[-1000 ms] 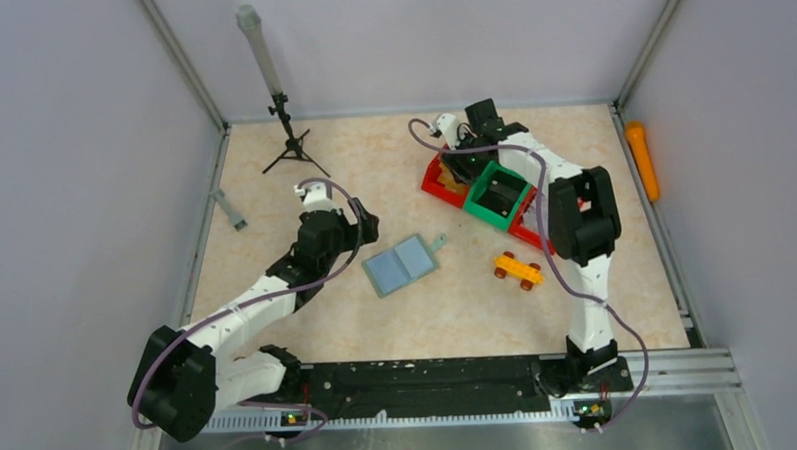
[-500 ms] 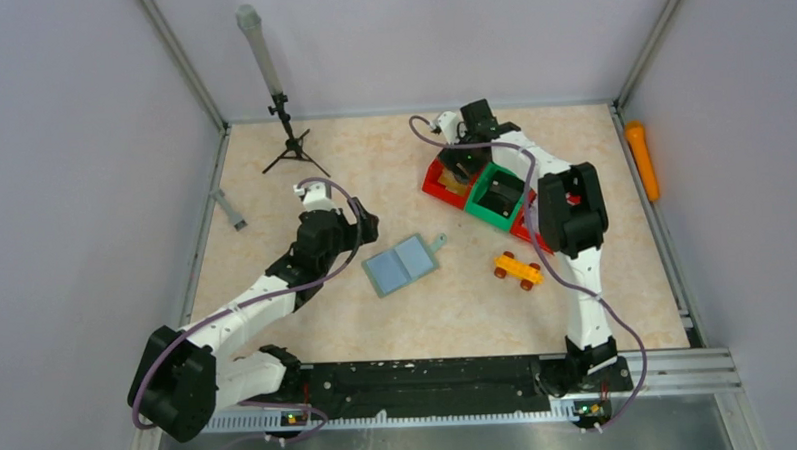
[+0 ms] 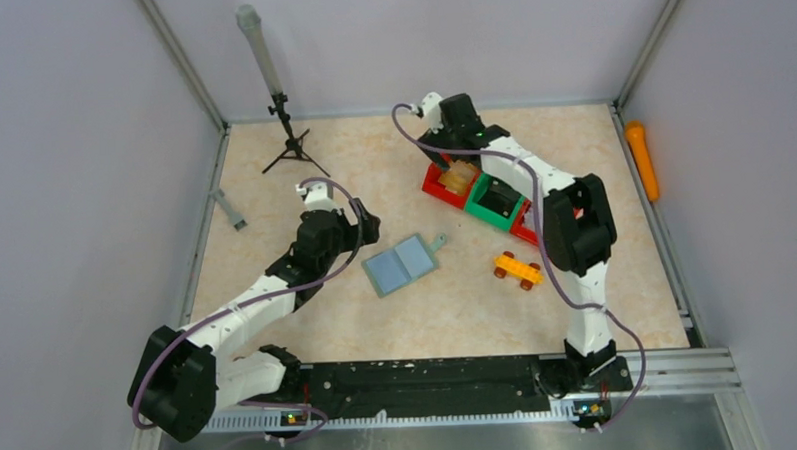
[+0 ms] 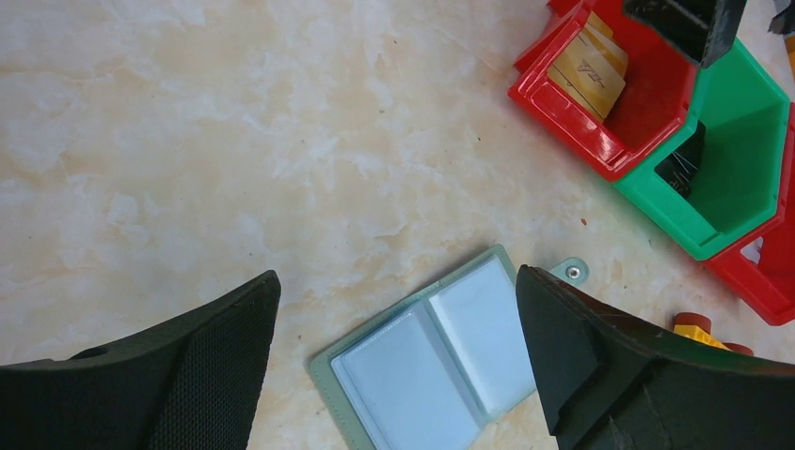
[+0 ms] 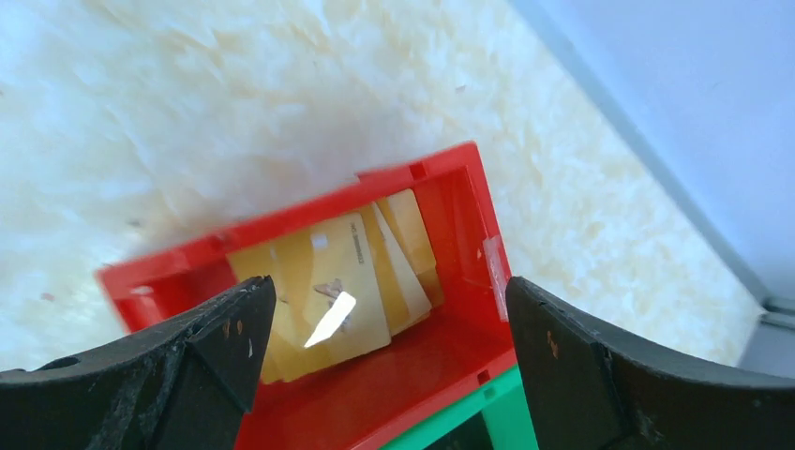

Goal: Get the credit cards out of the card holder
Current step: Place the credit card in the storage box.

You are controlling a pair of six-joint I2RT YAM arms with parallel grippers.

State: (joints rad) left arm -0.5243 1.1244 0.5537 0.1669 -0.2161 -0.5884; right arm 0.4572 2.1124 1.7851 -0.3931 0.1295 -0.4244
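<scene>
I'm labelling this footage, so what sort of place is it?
Probably a robotics lab test cell: left arm and right arm bolted to a metal rail, plain panel walls boxing in the marbled table, and a small tripod near the far corner.

The card holder (image 4: 441, 361) is showing grey-green edging around pale grey. The credit cards (image 5: 328, 300) are looking tan-gold in the red bin (image 5: 412, 375).

The left arm (image 3: 247, 305) reaches from the lower left toward the frame's middle, and the left gripper (image 4: 396, 281) has its jaws spread wide. The right arm (image 3: 575, 229) extends from the lower right to the upper centre. The right gripper (image 5: 389, 286) is also spread wide, gripping nothing.
</scene>
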